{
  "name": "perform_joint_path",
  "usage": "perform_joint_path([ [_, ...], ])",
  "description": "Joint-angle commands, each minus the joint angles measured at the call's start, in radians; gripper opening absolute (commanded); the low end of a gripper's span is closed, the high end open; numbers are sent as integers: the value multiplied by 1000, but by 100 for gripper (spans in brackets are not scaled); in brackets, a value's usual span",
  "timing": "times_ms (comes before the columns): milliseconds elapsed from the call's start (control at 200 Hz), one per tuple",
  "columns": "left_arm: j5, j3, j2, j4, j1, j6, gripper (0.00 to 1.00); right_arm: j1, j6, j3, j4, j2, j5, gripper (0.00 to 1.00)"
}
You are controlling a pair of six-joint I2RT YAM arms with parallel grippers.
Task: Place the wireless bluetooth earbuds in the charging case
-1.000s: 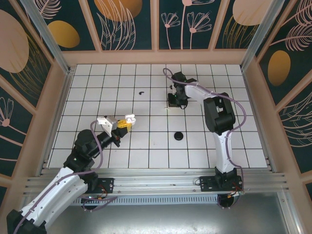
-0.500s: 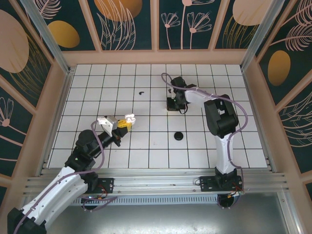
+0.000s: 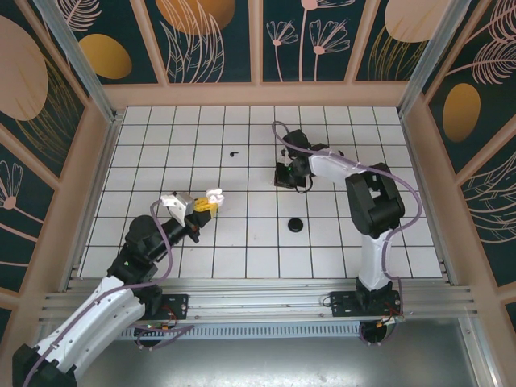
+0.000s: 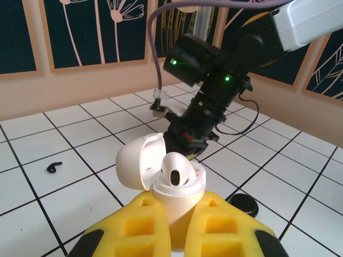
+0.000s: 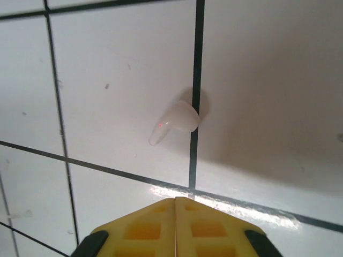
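top external view: the white gridded table (image 3: 242, 250) carries everything. the left gripper (image 3: 207, 204) is clamped on the lower body of the white charging case (image 3: 214, 195) and holds it clear of the tiles. the right gripper (image 3: 285, 172) hangs low over the tiles, well apart from the left one and farther out. a black round disc (image 3: 296, 225) lies on the near side of the right gripper. a black earbud (image 3: 234, 153) lies out beyond the left gripper, apart from both.

right wrist view: the right gripper (image 5: 176, 214) has its yellow fingers pressed together with nothing between them. the loose white earbud (image 5: 174, 123) lies just ahead of the tips, not touching them, its fat end against a black grid line (image 5: 197, 64).

what could go wrong: with the fingers closed, a descent would likely shove the earbud along the slick tile instead of straddling it, so they need to part first. it is tiny and rounded, so an off-centre pinch could squirt it out sideways. any tilt of the held case might also tip out what it already carries.

left wrist view: the charging case (image 4: 177, 193) stands upright in the left gripper (image 4: 178, 219), with its lid (image 4: 138, 159) hinged open and back. a seated white earbud (image 4: 176, 171) stands proud of the rim. the socket beside it is mostly hidden, so i cannot tell if it is free.
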Motion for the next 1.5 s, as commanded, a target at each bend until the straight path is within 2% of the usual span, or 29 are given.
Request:
perform_joint_path([
  [0, -14, -14, -5, 61, -4, -11, 0, -5, 107, -38, 57, -59, 23, 16],
  [265, 4, 31, 53, 75, -4, 34, 0, -4, 194, -39, 115, -25, 67, 35],
  [606, 26, 45, 96, 97, -4, 53, 0, 18, 218, 38, 82, 66, 91, 42],
  [971, 11, 37, 77, 87, -4, 65, 0, 25, 208, 130, 27, 138, 117, 42],
  [1496, 4, 38, 70, 74, -4, 76, 0, 54, 191, 208, -48, 211, 144, 35],
])
